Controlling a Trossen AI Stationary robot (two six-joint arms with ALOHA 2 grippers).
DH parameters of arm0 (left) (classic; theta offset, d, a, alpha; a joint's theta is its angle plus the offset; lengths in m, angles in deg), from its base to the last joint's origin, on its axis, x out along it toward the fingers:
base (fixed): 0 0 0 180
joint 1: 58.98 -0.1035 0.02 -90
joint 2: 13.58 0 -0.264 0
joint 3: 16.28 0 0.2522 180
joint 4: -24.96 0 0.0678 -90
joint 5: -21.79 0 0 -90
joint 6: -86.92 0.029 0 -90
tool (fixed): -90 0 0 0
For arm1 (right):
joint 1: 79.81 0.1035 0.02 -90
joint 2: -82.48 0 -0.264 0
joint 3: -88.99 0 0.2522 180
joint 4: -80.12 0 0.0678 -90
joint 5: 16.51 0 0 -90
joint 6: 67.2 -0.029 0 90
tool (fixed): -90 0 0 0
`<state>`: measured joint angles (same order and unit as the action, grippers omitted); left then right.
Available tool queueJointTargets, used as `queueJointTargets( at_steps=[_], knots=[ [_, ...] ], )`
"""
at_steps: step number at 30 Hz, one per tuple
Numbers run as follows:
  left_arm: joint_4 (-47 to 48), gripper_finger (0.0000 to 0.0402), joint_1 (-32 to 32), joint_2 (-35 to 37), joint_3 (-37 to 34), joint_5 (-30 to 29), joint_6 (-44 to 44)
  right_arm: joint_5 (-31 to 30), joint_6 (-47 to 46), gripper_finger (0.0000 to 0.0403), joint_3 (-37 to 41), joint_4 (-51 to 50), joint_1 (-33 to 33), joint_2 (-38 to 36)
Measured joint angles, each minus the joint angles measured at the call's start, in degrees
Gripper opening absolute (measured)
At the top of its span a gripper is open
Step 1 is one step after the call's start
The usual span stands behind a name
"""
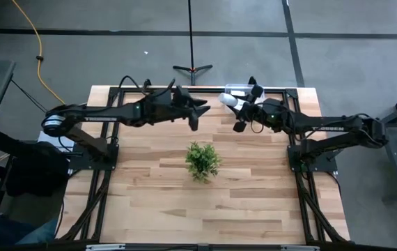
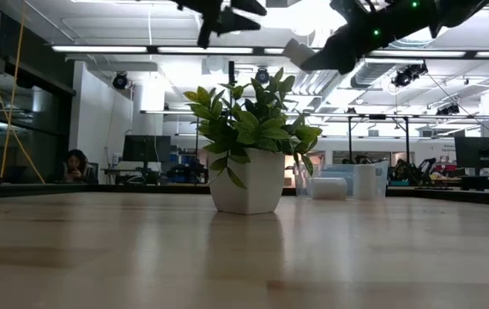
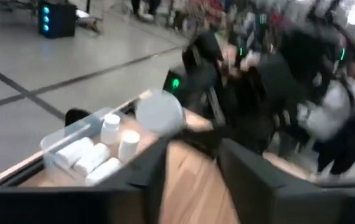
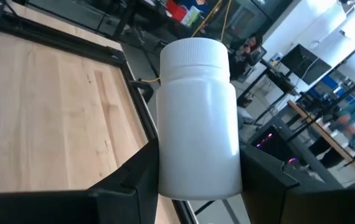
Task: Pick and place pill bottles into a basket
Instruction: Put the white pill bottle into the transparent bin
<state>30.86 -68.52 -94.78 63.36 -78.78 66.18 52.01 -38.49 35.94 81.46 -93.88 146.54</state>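
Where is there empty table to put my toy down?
The widest bare wood is the near half of the table, below the potted plant. The strips to either side of the plant are free too. The far edge is crowded: both hands hover there, the right hand holding a pill bottle beside the basket.

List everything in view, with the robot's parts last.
basket: one, clear, at the table's far edge
pill bottles in basket: about five, white
held pill bottle: one, white, in the air near the basket
plant: one, green in a white pot, mid-table
table: one, light wood
person: one, seated in the room beyond
left gripper: dark, open, empty, raised above the table
right gripper: dark, shut on the held pill bottle
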Motion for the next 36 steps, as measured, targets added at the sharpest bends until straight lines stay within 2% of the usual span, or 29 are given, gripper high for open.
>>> queueJointTargets(
  at_steps=[5,7,12,16,19,22,25,31,36],
  knots=[
    [2.1,0.0045,2.5,3.2,-1.4,0.5,9.1,0.5,-0.4,0.0165,0.0,-0.8,-1.0,-0.9],
    [1.2,0.0022,3.3,5.2,-3.6,1.4,11.7,0.6,-0.4,0.0165,0.0,-1.1,-1.3,-1.1],
    [-0.1,0.0051,5.5,12.9,-13.0,1.7,13.0,0.4,-0.8,0.0165,0.0,-1.5,-1.4,-1.2],
    [-3.7,0.0022,7.4,22.6,-24.0,4.0,13.5,0.4,-1.9,0.0165,0.0,-2.6,-1.5,-1.2],
    [-5.2,0.0023,8.5,31.1,-32.5,4.3,12.0,0.6,-3.2,0.0165,0.0,-2.8,-1.7,-1.2],
    [-6.5,0.0037,10.3,39.4,-39.7,0.4,10.4,0.6,-3.3,0.0165,0.0,-3.2,-2.2,-1.2],
    [-6.4,0.0026,12.1,47.2,-45.9,-2.6,10.4,0.7,-3.9,0.0165,0.0,-3.7,-2.9,-1.2],
    [-4.7,0.0024,14.4,59.5,-53.6,-3.1,10.4,1.2,-5.0,0.0165,0.0,-4.6,-4.8,-1.3],
    [3.5,0.0022,15.3,66.6,-56.8,-9.9,10.6,3.8,-8.8,0.0165,0.0,-5.7,-7.6,-1.7]
  ],
)
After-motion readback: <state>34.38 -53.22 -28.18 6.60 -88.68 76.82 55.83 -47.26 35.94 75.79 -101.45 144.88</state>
